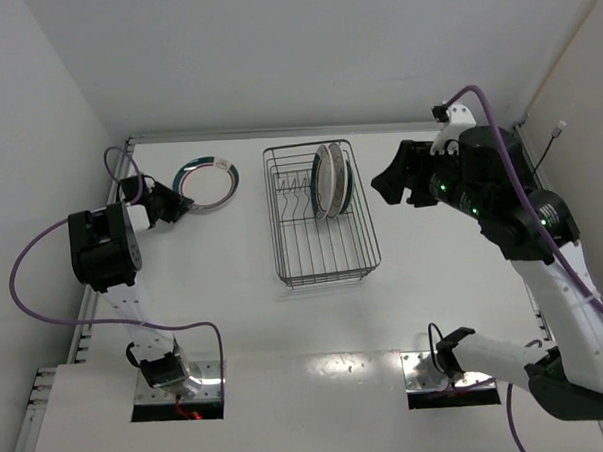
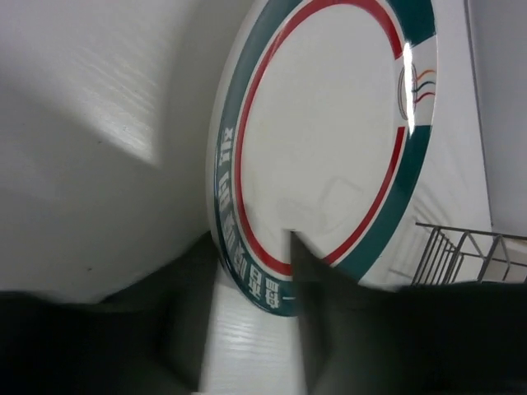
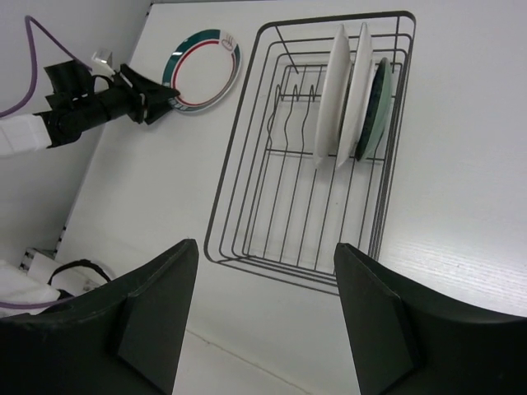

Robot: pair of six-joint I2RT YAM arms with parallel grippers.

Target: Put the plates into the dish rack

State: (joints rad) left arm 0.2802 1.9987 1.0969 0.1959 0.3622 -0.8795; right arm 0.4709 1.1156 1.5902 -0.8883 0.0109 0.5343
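Far left of the table (image 1: 234,289): a round white plate with teal-and-red rim band (image 1: 205,180) is laid flat, well apart from the dark wire dish rack (image 1: 325,255).
Left gripper (image 1: 178,205): part-closed astride the plate's rim; a firm hold cannot be confirmed.
Right gripper (image 1: 392,185): part-open, empty.
Risk: from so shallow an edge pinch, the plate could be dropped when lifted.

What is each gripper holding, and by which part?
The left gripper pinches the plate by its near rim; the right gripper is open, holding nothing.
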